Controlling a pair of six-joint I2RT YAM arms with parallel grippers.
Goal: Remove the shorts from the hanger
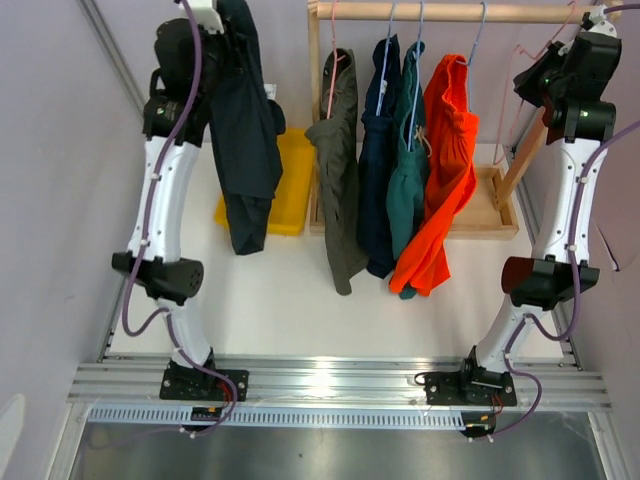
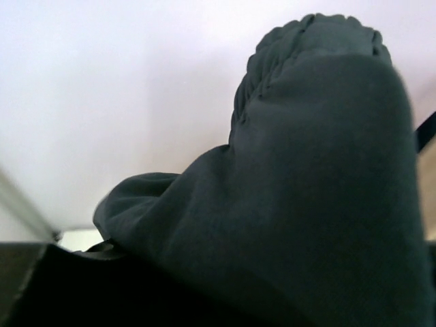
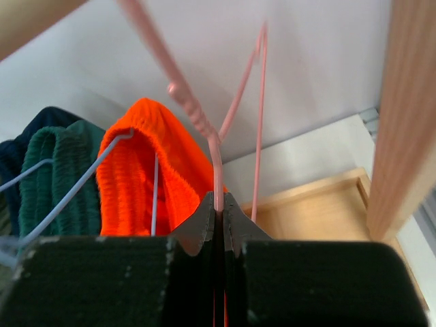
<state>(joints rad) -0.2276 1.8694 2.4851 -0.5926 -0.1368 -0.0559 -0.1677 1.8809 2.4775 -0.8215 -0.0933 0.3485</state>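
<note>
Handling limp, light cloth: black shorts dangle from the left pincer, clenched on their top, above the yellow bin. Meanwhile the right pincer is clamped on a bare pink hanger.

Count is five pairs: one lifted, four on the rail: olive-grey shorts, navy shorts, teal shorts, orange shorts. Best grip is probably the ribbed waistband.

We see black shorts: soft matt cloth. Orange shorts: ribbed cloth. Rail: smooth wood. Pink hanger: shiny.
</note>
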